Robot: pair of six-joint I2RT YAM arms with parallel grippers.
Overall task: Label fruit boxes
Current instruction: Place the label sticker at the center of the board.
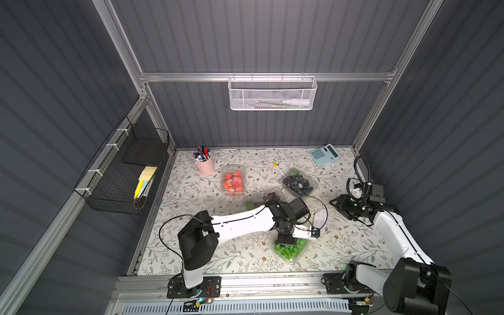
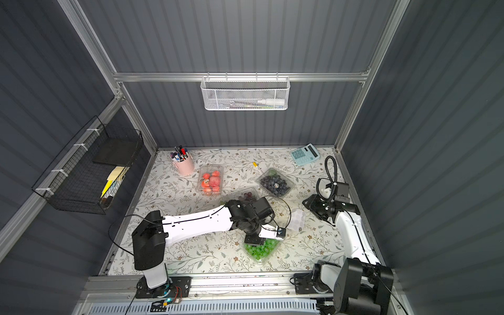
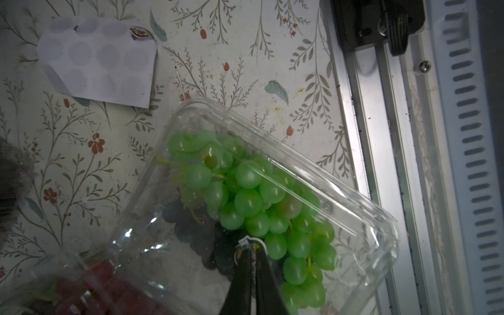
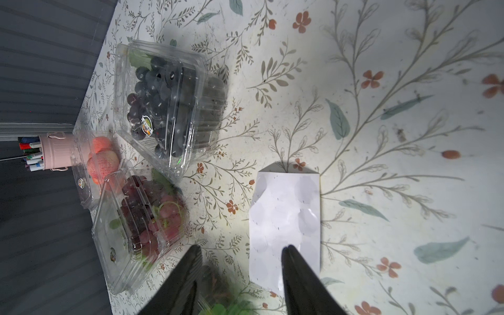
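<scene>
Left gripper [image 3: 252, 246] is pinched closed on a small white-edged sticker [image 3: 246, 242], over the clear ribbed green-grape box [image 1: 293, 261], lower centre in both top views. Right gripper [image 4: 240, 249] has its jaws parted halfway and holds nothing, above the glossy white sheet [image 4: 283, 207]. The blueberry box [image 4: 203, 90] carries an oval label [image 4: 146, 125], unreadable.

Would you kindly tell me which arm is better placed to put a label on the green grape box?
Left, I think. The left gripper is shut on a sticker right over the green grape box, while the right gripper hangs open by the sticker sheet, away from that box.
</scene>
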